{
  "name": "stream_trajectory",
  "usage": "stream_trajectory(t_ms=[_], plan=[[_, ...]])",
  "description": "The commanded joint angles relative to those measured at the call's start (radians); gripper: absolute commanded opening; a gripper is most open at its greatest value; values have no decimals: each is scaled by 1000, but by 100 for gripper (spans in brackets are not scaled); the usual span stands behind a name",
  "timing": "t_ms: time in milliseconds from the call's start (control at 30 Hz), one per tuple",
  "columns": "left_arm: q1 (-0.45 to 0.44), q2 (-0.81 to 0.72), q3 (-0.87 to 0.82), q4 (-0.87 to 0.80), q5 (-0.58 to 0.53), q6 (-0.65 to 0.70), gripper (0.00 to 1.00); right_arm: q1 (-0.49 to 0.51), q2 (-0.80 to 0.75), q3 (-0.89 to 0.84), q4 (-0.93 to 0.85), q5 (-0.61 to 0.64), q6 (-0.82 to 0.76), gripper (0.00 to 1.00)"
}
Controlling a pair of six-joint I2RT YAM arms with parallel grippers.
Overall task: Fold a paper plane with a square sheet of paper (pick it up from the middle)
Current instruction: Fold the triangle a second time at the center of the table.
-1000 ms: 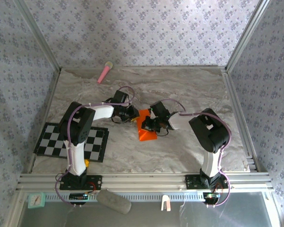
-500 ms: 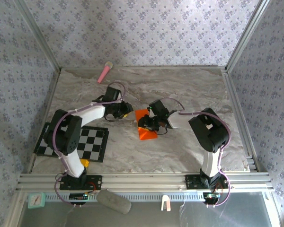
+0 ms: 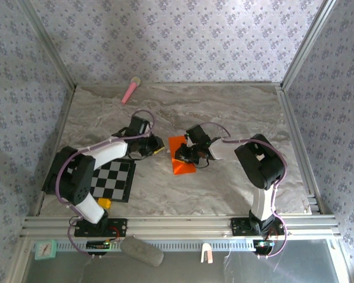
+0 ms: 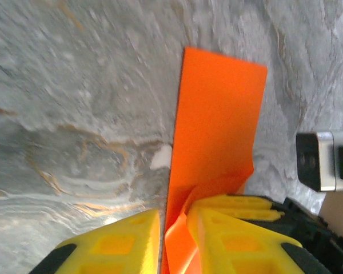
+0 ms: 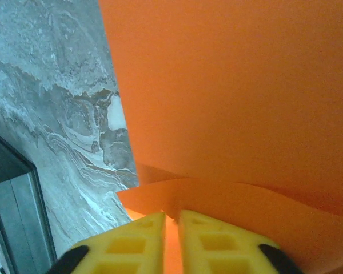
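The square sheet of paper (image 3: 183,165) is bright orange and part folded, lying mid-table between the two arms. In the left wrist view the paper (image 4: 217,108) runs as a long strip away from my left gripper (image 4: 172,214), whose yellow fingers are slightly open by its near edge. My left gripper (image 3: 158,147) sits at the sheet's left side. My right gripper (image 3: 183,154) is over the sheet's middle. From the right wrist the paper (image 5: 234,85) spreads wide, and a raised fold is at my right gripper (image 5: 171,216), which is slightly open. No finished paper plane shape shows.
A black-and-white checkered mat (image 3: 115,180) lies at the front left, partly under the left arm. A pink stick (image 3: 130,89) rests at the back left by the wall. Patterned walls and metal rails (image 3: 177,224) bound the marble table.
The left arm has swung up and to the left, its gripper pulling slightly back toward the sheet's left edge. The right gripper and the paper have hardly moved.
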Motion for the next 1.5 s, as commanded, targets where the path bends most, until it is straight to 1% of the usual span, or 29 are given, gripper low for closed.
stream_trajectory(t_ms=[0, 67, 200, 333, 567, 833, 1000, 1133, 1200, 1300, 1467], plan=[[-35, 3, -28, 83, 54, -48, 20, -2, 37, -8, -91, 43, -15, 8], [-53, 24, -22, 99, 61, -52, 17, -2, 36, -6, -98, 48, -18, 3], [-77, 62, 3, 103, 62, -52, 13, -3, 36, -2, -105, 52, -18, 0], [-99, 102, 37, 76, 50, -43, 10, -4, 38, 0, -105, 51, -17, 0], [-114, 142, 66, 57, 18, -33, 8, -4, 36, -7, -86, 41, -7, 0], [-120, 191, 96, 26, 1, -14, 7, -3, 32, -19, -54, 24, 11, 0], [-122, 215, 101, -4, -10, -2, 4, -5, 22, -23, -31, 9, 25, 0], [-121, 235, 110, -45, -25, 19, 1, -12, -17, -32, 3, -9, 26, 0], [-121, 243, 114, -63, -30, 34, 0, -17, -46, -37, 23, -15, 16, 0], [-121, 251, 126, -91, -35, 58, 0, -24, -80, -39, 13, -6, -38, 2], [-120, 259, 152, -120, -33, 89, 0, -46, -81, -39, -28, 8, -103, 2]])
